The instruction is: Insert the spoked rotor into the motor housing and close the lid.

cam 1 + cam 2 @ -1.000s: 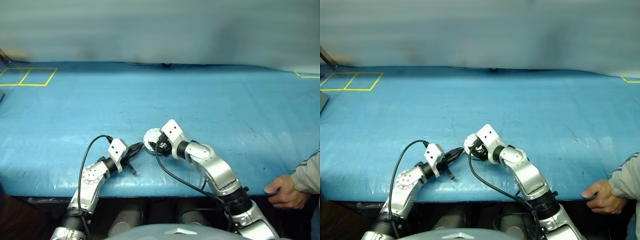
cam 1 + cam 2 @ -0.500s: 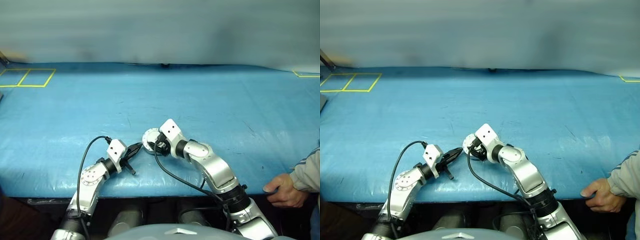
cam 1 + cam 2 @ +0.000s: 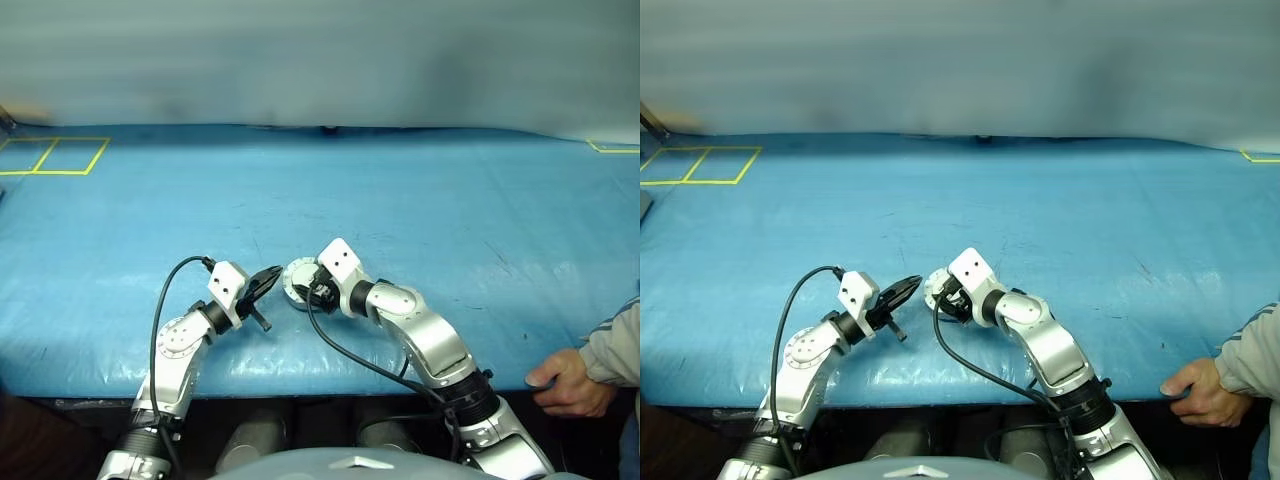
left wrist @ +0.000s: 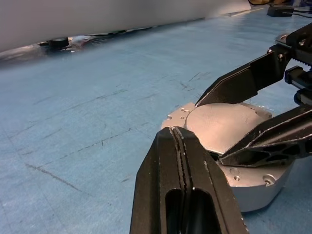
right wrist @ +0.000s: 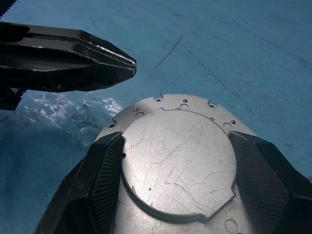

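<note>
Closing looks done: the lid (image 5: pixel 178 161) sits flat on the motor housing (image 4: pixel 253 187), plain face up, near the table's (image 3: pixel 450 200) near edge. Your right gripper (image 5: pixel 175 170) straddles the lid, jaws wide against its sides. Left gripper (image 4: pixel 181 146) is pinched closed, empty, just left of it. I'd judge next: release right and back off without dragging it.

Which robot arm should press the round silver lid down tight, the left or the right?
Probably the left. Its end effector is shut and hangs free just beside the lid, so it could push. The right end effector already straddles the lid on the motor housing.
</note>
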`<state>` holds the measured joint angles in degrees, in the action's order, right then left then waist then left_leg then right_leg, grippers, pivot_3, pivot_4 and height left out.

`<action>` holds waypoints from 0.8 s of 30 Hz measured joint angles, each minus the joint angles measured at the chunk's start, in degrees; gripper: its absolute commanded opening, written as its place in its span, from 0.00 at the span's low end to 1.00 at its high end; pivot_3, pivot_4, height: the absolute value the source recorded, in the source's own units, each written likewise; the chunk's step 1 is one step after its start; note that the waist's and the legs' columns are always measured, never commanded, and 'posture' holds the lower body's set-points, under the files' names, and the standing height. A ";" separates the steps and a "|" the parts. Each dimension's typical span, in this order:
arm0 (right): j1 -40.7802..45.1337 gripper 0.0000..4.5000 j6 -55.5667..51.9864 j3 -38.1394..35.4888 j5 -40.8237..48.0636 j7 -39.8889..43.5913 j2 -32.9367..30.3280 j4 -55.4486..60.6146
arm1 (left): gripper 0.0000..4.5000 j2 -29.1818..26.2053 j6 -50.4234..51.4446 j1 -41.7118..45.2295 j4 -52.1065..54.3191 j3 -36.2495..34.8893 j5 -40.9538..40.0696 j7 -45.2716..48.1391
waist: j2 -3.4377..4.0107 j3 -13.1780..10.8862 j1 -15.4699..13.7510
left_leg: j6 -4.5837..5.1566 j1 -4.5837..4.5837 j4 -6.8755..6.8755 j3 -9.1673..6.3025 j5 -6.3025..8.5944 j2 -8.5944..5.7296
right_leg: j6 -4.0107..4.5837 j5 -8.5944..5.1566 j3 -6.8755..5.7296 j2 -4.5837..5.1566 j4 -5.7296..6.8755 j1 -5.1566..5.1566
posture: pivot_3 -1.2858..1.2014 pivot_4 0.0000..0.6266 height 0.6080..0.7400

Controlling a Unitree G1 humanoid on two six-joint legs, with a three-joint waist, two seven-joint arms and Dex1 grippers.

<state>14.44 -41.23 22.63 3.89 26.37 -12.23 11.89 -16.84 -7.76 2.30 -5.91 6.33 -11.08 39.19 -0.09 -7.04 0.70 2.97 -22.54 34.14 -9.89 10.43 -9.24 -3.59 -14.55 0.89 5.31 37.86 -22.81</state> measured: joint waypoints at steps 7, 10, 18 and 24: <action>-0.44 0.68 0.25 -0.24 0.01 -0.02 0.24 0.00 | 0.00 -1.25 3.59 0.75 -0.73 2.41 2.18 0.47 | -0.04 0.03 -0.04 | -0.01 0.02 -0.07 0.00 0.00 0.03 | 0.00 -0.06 -0.02 0.00 -0.03 0.02 | 0.52 0.24 1.00; -0.81 0.68 0.73 -0.41 0.01 -0.04 0.25 0.00 | 0.00 -1.33 3.64 0.21 -0.32 2.50 2.17 0.47 | -0.05 0.06 -0.06 | -0.01 0.03 -0.08 0.00 0.01 0.03 | -0.06 -0.12 -0.02 0.02 -0.04 0.04 | 0.52 0.24 1.00; -1.32 0.98 1.22 -0.86 0.02 -0.07 0.51 -0.07 | 0.00 -1.30 3.49 0.03 0.06 2.85 2.16 0.13 | -0.08 0.08 -0.15 | -0.02 0.00 -0.14 0.00 0.01 0.02 | -0.07 -0.17 -0.04 0.08 -0.05 0.04 | 0.52 0.24 1.00; -2.58 0.99 1.36 -2.94 1.83 0.62 0.52 0.95 | 0.00 -1.30 3.38 0.07 0.56 3.34 2.13 0.27 | -0.09 0.07 -0.54 | -0.01 -0.06 -0.18 0.00 0.01 -0.06 | -0.16 -0.38 -0.06 0.16 -0.09 0.01 | 0.52 0.24 1.00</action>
<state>11.86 -39.87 19.70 5.73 26.99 -11.71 12.85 -18.13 -4.38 2.37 -5.35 9.67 -8.95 39.46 -0.18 -6.97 0.16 2.96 -22.59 33.96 -9.89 10.44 -9.30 -3.74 -14.93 0.84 5.47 37.77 -22.80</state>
